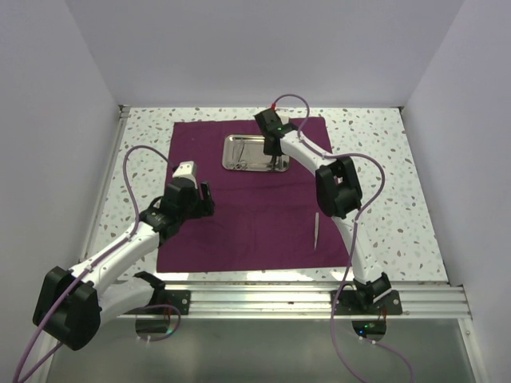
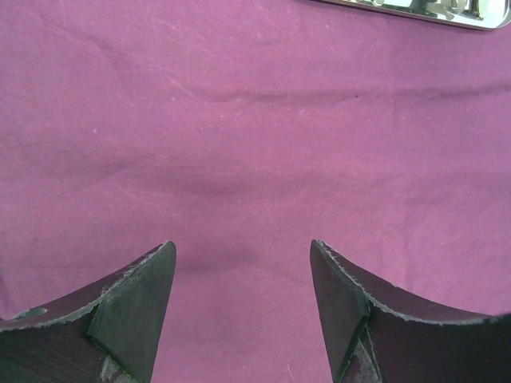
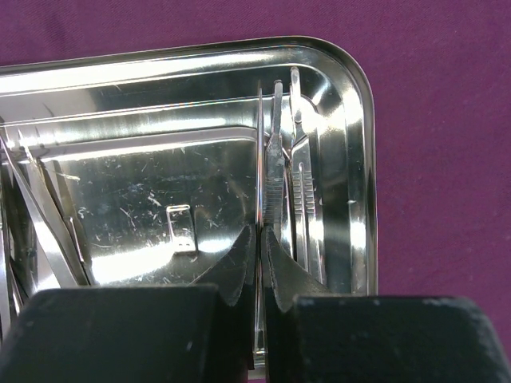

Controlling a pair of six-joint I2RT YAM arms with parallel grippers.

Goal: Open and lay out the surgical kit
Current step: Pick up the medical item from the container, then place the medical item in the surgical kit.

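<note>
**Kit cloth spread flat, right pincer clamped in the tray**

The speckled bench carries the dark magenta cloth wrap, which lies opened out flat across its middle. On the far centre of the cloth sits the shiny steel tray, long side running left to right.

The left pincer hangs released over the left middle of the cloth, its two fingers spread wide with only bare fabric between them and the tray's edge just showing beyond.

The right pincer is down inside the right end of the tray, clenched on a thin silver strip that runs up between its fingers. Just right of that strip lie two ribbed handles, side by side along the tray's right wall. More slim blades lean at the tray's left end.

A lone pair of tweezers lies on the near right of the cloth, well apart from the tray.
</note>
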